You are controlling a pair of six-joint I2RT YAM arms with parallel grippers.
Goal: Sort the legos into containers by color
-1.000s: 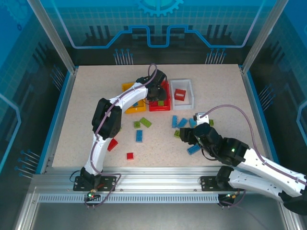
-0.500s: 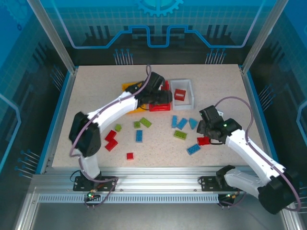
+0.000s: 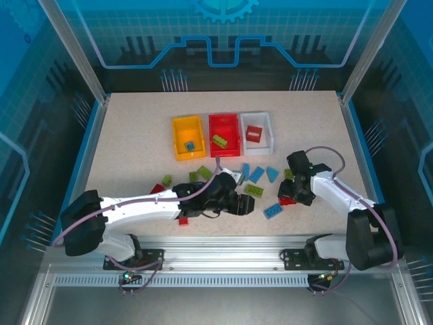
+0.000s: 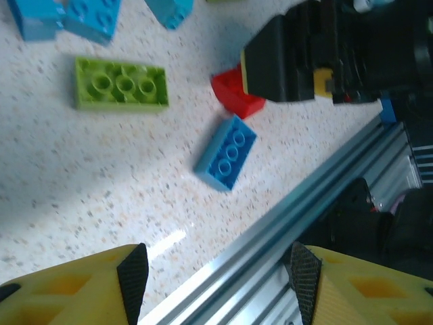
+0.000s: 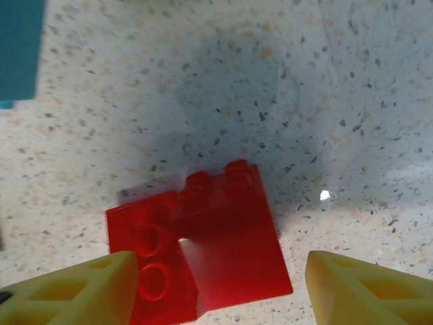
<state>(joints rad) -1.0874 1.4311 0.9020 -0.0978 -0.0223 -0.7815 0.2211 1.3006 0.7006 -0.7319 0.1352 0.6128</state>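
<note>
Red, blue and lime legos lie scattered on the speckled table. My right gripper (image 5: 220, 292) (image 3: 295, 196) is open, its yellow fingers (image 5: 81, 292) straddling a red lego (image 5: 203, 247) (image 3: 287, 200) that rests on the table. My left gripper (image 4: 218, 279) (image 3: 242, 203) is open with nothing between its pads, well above the table's front part. Ahead of it lie a blue lego (image 4: 225, 152) (image 3: 272, 210) and a green lego (image 4: 122, 83) (image 3: 254, 190). At the back stand the containers: yellow-orange (image 3: 178, 139), red (image 3: 225, 123) and white (image 3: 268, 132).
The yellow bin holds a blue brick (image 3: 191, 145), the red bin a green brick (image 3: 220, 141), the white bin a red brick (image 3: 254, 133). Loose bricks lie at mid-table (image 3: 205, 172) and front left (image 3: 157, 189). The metal front rail (image 4: 318, 196) runs along the table's front edge.
My left arm swung from over the bins toward the table's front, and its jaws widened. My right gripper shifted right and settled over the red lego.
</note>
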